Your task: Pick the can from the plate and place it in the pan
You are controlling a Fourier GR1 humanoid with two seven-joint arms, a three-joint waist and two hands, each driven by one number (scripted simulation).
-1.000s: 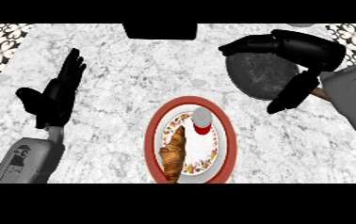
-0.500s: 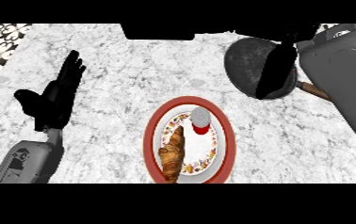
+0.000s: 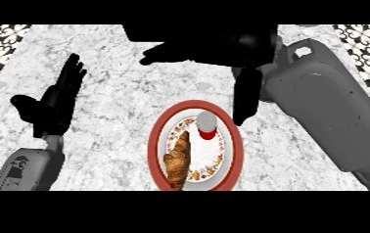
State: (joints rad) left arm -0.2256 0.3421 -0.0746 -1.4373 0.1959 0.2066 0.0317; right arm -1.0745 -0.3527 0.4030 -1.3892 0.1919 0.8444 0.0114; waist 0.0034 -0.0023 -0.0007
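The red can (image 3: 207,126) with a grey top stands upright on the far part of the red-rimmed plate (image 3: 154,150), next to a croissant (image 3: 177,158). My right hand (image 3: 209,48) hovers over the counter just beyond the plate, open with its fingers spread. One dark finger (image 3: 245,100) hangs down close to the can's right side, apart from it. The pan is hidden behind my right hand and forearm (image 3: 318,104). At the left, my left hand (image 3: 56,100) rests open with its fingers up.
The marble counter (image 3: 115,129) stretches between my left hand and the plate. Patterned tiles (image 3: 13,34) show at the far corners. My large grey right forearm fills the right side.
My right hand has swung left from the pan area to above the plate's far side, and its forearm now covers the pan. The can, the plate and my left hand have stayed put.
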